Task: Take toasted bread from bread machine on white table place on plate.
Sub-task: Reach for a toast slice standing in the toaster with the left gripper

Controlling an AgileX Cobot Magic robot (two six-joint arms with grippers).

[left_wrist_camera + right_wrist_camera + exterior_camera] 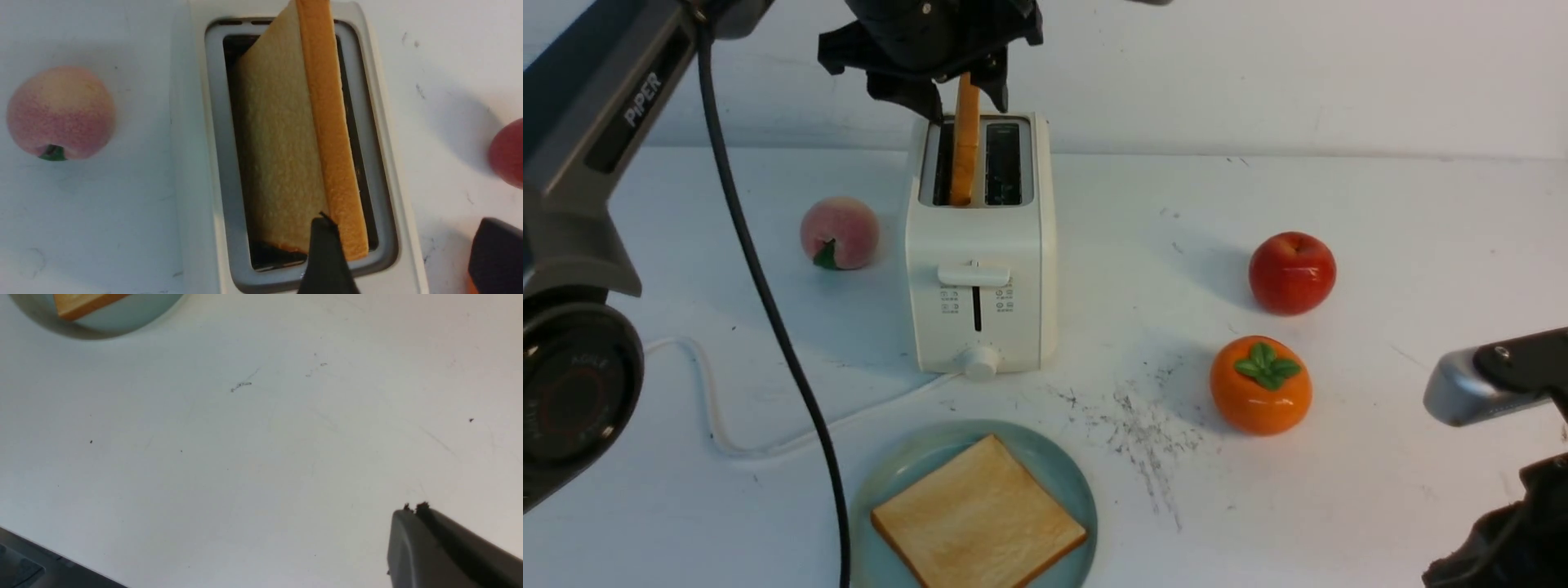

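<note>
Left pincer (964,98): spread, hanging right above the bread machine (980,278), one finger on either side of the top edge of the standing slice (965,139). In the left wrist view one dark fingertip (325,253) is just beside the slice's pale face and the other finger is well off past the crust. Cannot tell whether either one touches.

Standing slice: directly below this pincer, upright in the machine's left slot, leaning a little, its upper part sticking out of the slot.

Flat slice (978,514): on the plate (1062,474), below the left pincer and on the robot's side of it, in front of the machine.

Right pincer (413,507): fingers pressed together, well above the table (1380,212), the plate well apart to its left.

Peach (840,233): left of the left pincer, beside the machine. Apple (1292,272) and orange fruit (1260,385): between the two pincers, on the right.
</note>
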